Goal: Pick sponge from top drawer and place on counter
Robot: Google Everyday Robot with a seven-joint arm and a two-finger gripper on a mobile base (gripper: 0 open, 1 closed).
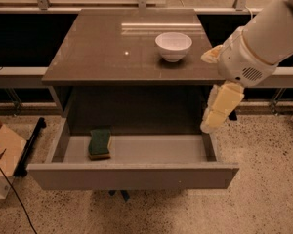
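Note:
The sponge point(99, 143), dark green on top with a yellow base, lies flat in the left part of the open top drawer point(132, 177). The glossy grey-brown counter point(102, 48) is above it. My gripper point(210, 123) hangs down on the white arm from the upper right. It is over the drawer's right end, just below the counter's front right corner and far to the right of the sponge. It holds nothing that I can see.
A white bowl point(173, 45) stands on the counter's right part. A cardboard box point(2, 155) and a black bar point(29, 147) lie on the speckled floor at the left. A metal rail point(19, 74) runs behind the cabinet.

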